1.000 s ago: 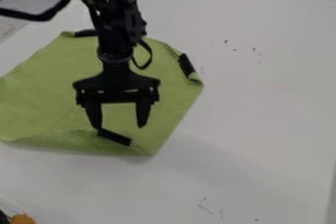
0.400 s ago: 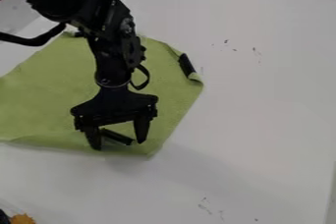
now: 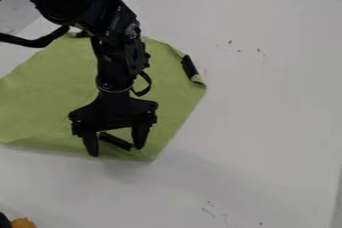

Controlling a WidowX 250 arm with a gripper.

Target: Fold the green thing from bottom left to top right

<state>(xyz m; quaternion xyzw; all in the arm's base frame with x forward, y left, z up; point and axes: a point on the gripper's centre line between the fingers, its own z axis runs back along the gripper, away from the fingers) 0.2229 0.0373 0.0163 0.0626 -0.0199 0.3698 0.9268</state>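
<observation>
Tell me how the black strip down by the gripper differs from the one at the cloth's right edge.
The lower strip shows between the fingers; the right strip lies away from them. The lower strip slants gently, the right strip more steeply. Both are black, on the green cloth.

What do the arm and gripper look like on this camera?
The arm is black, with chunky jointed segments. A thick black cable bows out at its upper left, and a thinner loop hangs beside the wrist. The gripper is black too: a wide crosspiece with two tapering fingers.
</observation>
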